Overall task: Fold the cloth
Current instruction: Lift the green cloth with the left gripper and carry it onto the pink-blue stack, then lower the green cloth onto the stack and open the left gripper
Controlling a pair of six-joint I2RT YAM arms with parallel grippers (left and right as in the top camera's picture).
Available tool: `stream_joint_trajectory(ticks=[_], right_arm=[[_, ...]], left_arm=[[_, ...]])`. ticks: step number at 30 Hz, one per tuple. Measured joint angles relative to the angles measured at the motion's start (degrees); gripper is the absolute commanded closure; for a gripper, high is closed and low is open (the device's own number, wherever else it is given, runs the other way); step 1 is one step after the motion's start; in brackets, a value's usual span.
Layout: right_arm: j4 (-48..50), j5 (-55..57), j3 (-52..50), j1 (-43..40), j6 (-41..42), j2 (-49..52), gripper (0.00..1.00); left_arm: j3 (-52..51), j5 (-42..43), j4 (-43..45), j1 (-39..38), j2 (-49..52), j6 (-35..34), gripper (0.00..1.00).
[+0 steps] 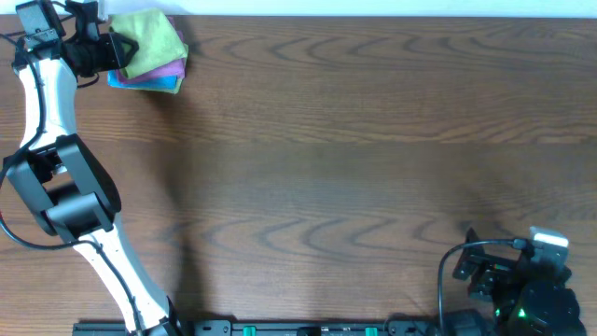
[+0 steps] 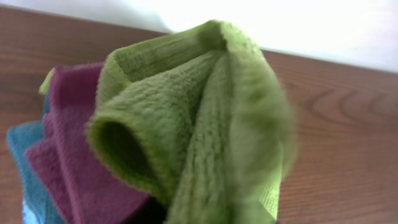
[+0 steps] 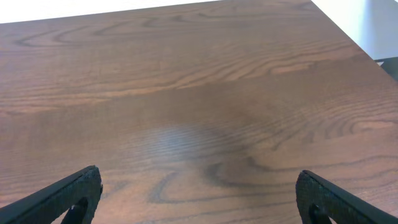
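The lime-green cloth [image 1: 155,37] lies folded and bunched on top of a pile at the table's far left corner. My left gripper [image 1: 118,49] is at the cloth's left edge. In the left wrist view the green cloth [image 2: 193,124] fills the middle of the frame, its folds gathered toward the camera and pinched at the bottom; the fingers are hidden behind it. My right gripper [image 1: 474,267] rests at the near right, open and empty over bare wood, both fingertips showing in the right wrist view [image 3: 199,199].
Under the green cloth lie a purple folded cloth [image 1: 169,68] [image 2: 71,143] and a blue folded cloth [image 1: 149,84] [image 2: 25,155]. The table's far edge [image 1: 373,17] runs just behind the pile. The left arm [image 1: 56,177] stretches along the left side.
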Motion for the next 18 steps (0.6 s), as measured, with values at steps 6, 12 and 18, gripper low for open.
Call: stream_joint_trajectory(ticks=[6,12,18], right_arm=[[0.0,0.0,0.0,0.0,0.0,0.0,0.01],[0.0,0.0,0.0,0.0,0.0,0.0,0.01],[0.0,0.0,0.0,0.0,0.0,0.0,0.01]], left_arm=[[0.0,-5.8,0.0,-0.1,0.2,-1.3,0.11],[0.0,-11.9,0.1,-0.1,0.2,-2.4,0.04],[0.0,-19.8,0.1,-0.1,0.2,-4.3,0.02]])
